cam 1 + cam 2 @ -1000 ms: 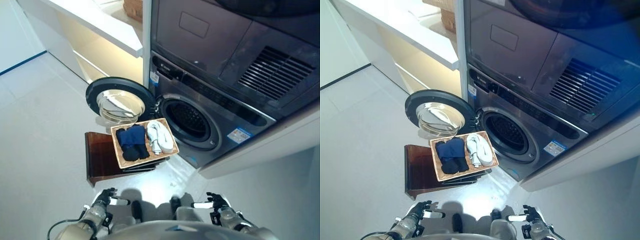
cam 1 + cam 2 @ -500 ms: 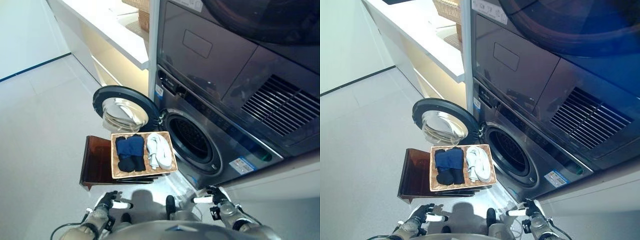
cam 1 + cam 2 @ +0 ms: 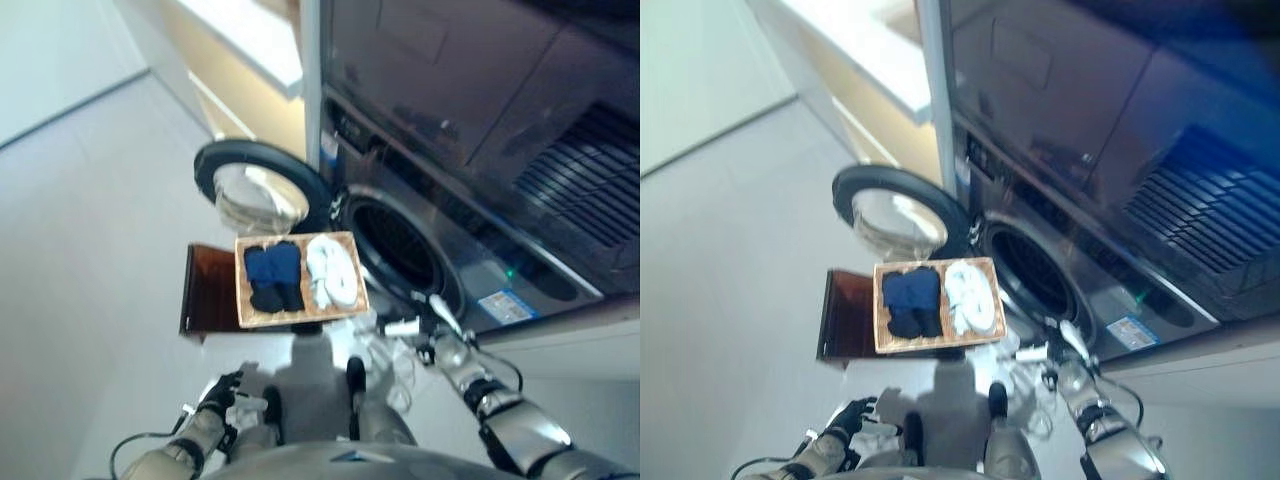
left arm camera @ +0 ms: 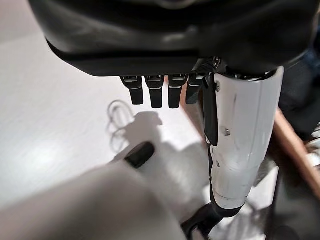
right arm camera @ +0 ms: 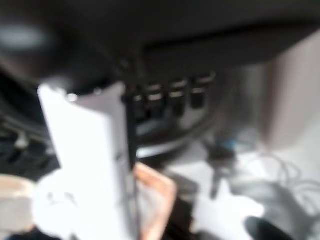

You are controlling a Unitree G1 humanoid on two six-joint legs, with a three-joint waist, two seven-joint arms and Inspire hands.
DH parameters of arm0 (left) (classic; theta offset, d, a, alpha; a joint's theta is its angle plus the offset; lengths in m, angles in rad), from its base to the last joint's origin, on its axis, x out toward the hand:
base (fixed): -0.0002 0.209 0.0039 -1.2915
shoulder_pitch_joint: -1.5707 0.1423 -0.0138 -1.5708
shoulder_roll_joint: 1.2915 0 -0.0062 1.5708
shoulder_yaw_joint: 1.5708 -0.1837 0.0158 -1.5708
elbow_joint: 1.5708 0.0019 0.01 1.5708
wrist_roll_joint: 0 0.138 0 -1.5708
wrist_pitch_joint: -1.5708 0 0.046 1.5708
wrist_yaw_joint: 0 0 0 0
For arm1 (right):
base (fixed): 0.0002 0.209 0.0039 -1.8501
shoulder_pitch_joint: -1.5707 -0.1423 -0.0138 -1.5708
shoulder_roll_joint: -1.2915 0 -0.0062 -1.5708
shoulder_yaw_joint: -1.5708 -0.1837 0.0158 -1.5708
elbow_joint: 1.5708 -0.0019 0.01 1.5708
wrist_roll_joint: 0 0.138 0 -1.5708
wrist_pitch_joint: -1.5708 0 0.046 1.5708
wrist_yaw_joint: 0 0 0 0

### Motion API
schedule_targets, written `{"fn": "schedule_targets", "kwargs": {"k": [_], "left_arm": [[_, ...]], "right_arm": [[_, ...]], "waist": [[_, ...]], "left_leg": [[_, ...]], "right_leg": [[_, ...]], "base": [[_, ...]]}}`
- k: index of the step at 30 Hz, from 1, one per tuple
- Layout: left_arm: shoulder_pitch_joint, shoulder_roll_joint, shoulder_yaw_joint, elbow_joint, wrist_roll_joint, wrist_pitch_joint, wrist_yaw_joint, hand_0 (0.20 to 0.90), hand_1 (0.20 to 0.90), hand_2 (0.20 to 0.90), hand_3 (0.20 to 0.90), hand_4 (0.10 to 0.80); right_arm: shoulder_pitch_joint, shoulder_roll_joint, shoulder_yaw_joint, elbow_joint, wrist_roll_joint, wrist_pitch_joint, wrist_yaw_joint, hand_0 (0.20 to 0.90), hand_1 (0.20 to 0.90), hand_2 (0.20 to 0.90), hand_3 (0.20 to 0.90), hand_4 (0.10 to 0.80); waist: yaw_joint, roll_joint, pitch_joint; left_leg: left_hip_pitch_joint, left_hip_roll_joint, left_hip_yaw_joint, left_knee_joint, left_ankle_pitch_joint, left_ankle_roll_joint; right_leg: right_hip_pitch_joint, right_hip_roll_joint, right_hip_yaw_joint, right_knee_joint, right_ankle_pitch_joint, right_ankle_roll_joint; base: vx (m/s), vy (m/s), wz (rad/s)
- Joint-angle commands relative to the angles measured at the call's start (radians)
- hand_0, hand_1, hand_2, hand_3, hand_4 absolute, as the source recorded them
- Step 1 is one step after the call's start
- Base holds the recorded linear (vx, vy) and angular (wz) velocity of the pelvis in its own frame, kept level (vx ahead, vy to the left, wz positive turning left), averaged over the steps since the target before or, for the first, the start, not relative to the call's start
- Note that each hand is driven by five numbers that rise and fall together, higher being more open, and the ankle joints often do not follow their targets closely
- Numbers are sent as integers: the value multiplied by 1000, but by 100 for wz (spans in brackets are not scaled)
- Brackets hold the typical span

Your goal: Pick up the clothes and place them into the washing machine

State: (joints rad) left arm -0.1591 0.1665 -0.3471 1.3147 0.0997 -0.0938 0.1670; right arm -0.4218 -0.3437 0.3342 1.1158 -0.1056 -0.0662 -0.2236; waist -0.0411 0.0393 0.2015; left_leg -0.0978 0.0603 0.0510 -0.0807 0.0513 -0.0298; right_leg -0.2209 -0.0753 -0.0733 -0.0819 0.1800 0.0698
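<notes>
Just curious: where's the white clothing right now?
The white clothes lie in the wicker basket, beside the dark blue ones, before the washer's open drum.

One washing machine with one round door swung open beside its one drum opening; one further appliance stacked above it; one wicker basket resting on one dark wooden stand; two clothing items in the basket, one dark blue garment and one white garment, lying side by side; one white counter
</notes>
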Motion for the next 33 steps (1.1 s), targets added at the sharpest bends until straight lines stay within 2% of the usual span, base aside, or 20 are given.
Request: {"fn": "schedule_targets", "kwargs": {"k": [1,9,24,33], "left_arm": [[-61,15,-29,-7,-33,-18,55,900,900,900,900,800],[-53,-3,-52,-59,-84,-24,78,900,900,900,900,800],[-72,-6,-70,-104,-108,-27,120,900,900,900,900,800],[-76,1,-56,-144,-152,-43,138,900,900,900,900,800]], "right_arm": [[-156,-8,6,-57,52,-32,-68,900,900,900,900,800],[-280,-23,19,-90,93,-29,-111,900,900,900,900,800],[-365,-17,43,-142,99,-33,-144,900,900,900,900,800],[-415,-19,57,-124,101,-33,-156,900,900,900,900,800]], "waist": [[19,-19,60],[39,15,122],[45,33,179],[52,55,214]], "left_leg": [[-32,-47,-2,-7,10,13],[-103,-55,-10,-3,31,6],[-159,-63,-17,11,41,0],[-186,-71,-31,3,58,-3]], "right_leg": [[-27,-21,55,154,-131,41],[-82,-27,50,147,-122,37],[-130,-30,47,150,-119,32],[-173,-34,40,172,-115,34]], "base": [[-26,30,10],[-11,11,11],[-4,1,1],[-28,10,8]]}}
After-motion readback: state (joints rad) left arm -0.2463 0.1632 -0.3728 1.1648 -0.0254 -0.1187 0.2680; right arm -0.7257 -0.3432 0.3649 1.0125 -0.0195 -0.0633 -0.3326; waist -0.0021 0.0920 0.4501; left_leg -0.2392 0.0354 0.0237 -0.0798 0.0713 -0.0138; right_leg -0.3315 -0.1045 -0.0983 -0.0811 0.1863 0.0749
